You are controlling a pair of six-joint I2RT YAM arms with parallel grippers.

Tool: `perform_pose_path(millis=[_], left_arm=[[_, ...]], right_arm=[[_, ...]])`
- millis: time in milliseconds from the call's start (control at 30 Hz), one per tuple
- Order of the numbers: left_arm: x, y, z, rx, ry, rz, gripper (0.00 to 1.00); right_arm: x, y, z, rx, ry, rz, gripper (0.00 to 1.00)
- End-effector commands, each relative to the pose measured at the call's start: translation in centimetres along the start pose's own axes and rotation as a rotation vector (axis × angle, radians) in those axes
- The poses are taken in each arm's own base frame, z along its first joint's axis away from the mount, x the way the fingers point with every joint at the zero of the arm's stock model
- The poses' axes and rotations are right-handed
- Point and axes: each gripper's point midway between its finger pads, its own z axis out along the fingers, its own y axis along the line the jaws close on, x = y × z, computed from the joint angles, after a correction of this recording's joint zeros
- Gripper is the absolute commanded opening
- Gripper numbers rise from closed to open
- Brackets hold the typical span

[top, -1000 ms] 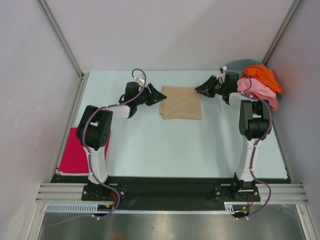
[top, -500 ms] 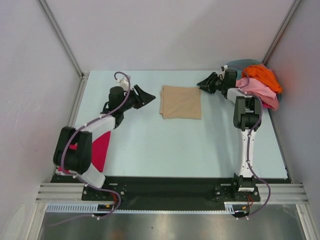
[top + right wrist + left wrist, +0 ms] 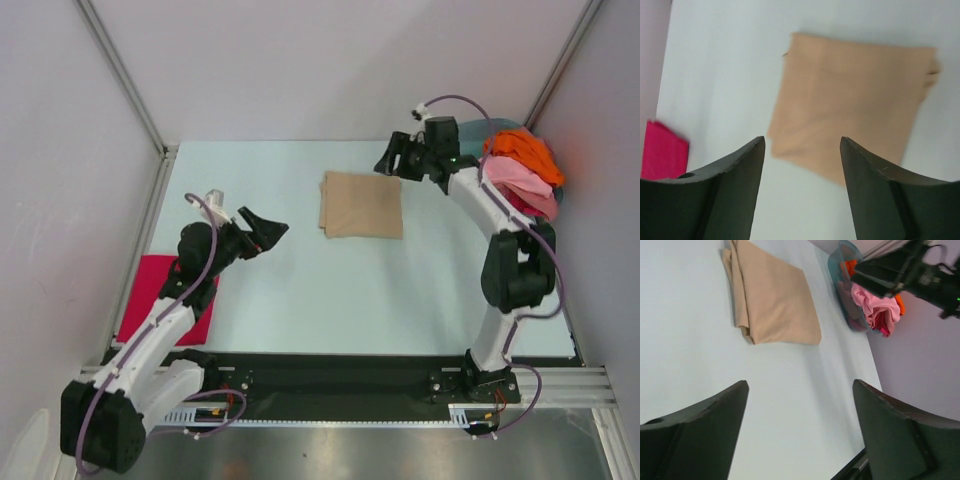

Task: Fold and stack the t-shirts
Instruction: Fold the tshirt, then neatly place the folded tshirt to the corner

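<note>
A folded tan t-shirt (image 3: 362,204) (image 3: 772,297) (image 3: 855,105) lies flat at the back middle of the table. A folded magenta-red t-shirt (image 3: 160,298) (image 3: 662,152) rests by the left edge, partly under my left arm. Pink, orange and red t-shirts (image 3: 520,170) (image 3: 875,307) are heaped in a teal basin (image 3: 836,262) at the back right. My left gripper (image 3: 262,230) (image 3: 799,385) hangs open and empty to the left of the tan shirt. My right gripper (image 3: 390,163) (image 3: 802,140) is open and empty above the tan shirt's back right corner.
Grey walls close in the table on the left, back and right. A black rail (image 3: 340,375) with both arm bases runs along the near edge. The right arm (image 3: 495,210) stretches along the right side in front of the basin.
My left arm has pulled back toward the near left, away from the tan shirt, and its jaws have spread wider. My right gripper has risen, shifted slightly left and opened wider.
</note>
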Motion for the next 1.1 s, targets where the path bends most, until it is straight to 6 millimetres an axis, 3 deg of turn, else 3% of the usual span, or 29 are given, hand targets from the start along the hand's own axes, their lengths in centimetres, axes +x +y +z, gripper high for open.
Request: perform_pose_path(millis=[0,33,67,100,133,167,200,233,267,300,333,400,433,533,600,667,700,800,833,867,933,1067], left_arm=[[0.8,1.4,-2.1,-0.06,-0.022,-0.063,0.96],[1.6,2.1,-2.4,-0.077,-0.008,-0.099,0.98],[1.9,2.1,-2.6,-0.081,-0.001,-0.116,1.0],[2.3,2.3,-2.9,-0.082,0.013,-0.131,1.0],[2.6,2.5,-3.0,-0.085,0.022,-0.145,1.0],[3.3,2.9,-3.2,-0.1,0.053,-0.158,1.0],[3.8,3.5,-3.4,-0.12,0.077,-0.177,1.0],[4.0,3.8,-3.5,-0.132,0.091,-0.189,1.0],[4.2,4.2,-3.5,-0.143,0.102,-0.198,1.0],[4.2,4.5,-3.7,-0.142,0.112,-0.209,1.0],[4.2,4.9,-3.8,-0.149,0.119,-0.22,1.0],[3.7,5.9,-4.0,-0.165,0.106,-0.246,1.0],[3.6,6.0,-4.2,-0.162,0.113,-0.261,1.0],[3.2,7.3,-4.8,-0.21,0.107,-0.305,1.0],[2.8,8.8,-5.2,-0.265,0.095,-0.345,1.0],[3.0,9.3,-5.1,-0.283,0.106,-0.361,1.0],[3.2,9.5,-5.1,-0.29,0.111,-0.368,1.0],[3.4,10.1,-4.8,-0.306,0.117,-0.375,1.0],[3.4,10.2,-4.7,-0.308,0.117,-0.372,1.0],[3.3,10.4,-4.6,-0.315,0.118,-0.366,1.0],[3.1,10.5,-4.4,-0.321,0.123,-0.356,1.0],[2.8,10.7,-4.0,-0.329,0.135,-0.347,1.0]], right_arm=[[4.0,3.1,-2.8,0.104,0.039,-0.225,0.68],[4.1,3.9,-3.9,0.137,0.011,-0.264,0.69],[5.8,3.8,-4.1,0.156,0.032,-0.31,0.71],[7.5,5.8,-4.2,0.137,0.044,-0.37,0.73],[7.1,6.4,-4.9,0.165,-0.001,-0.418,0.75],[8.8,6.1,-4.9,0.18,0.018,-0.497,0.76],[10.6,8.3,-4.9,0.142,0.023,-0.59,0.78],[10.5,8.8,-4.9,0.164,-0.024,-0.649,0.8],[11.4,9.4,-5.0,0.171,-0.029,-0.715,0.81],[13.5,10.2,-4.8,0.167,-0.008,-0.854,0.85],[14.0,10.6,-4.6,0.182,-0.03,-0.928,0.87],[16.7,9.9,-3.9,0.205,0.017,-1.193,0.9],[17.5,11.5,-3.8,0.204,-0.024,-1.3,0.9],[20.2,10.9,-2.5,0.196,0.02,-1.551,0.89],[21.8,10.1,-1.0,0.197,0.082,-1.613,0.84],[21.7,9.9,0.0,0.217,0.11,-1.676,0.76],[22.3,9.0,0.8,0.247,0.143,-1.711,0.74],[21.7,8.9,2.5,0.275,0.147,-1.794,0.7],[22.3,7.9,3.6,0.292,0.186,-1.825,0.68],[21.8,8.1,4.2,0.301,0.188,-1.855,0.65],[22.1,6.7,5.5,0.316,0.238,-1.895,0.63],[20.9,6.4,7.5,0.313,0.241,-1.901,0.54]])
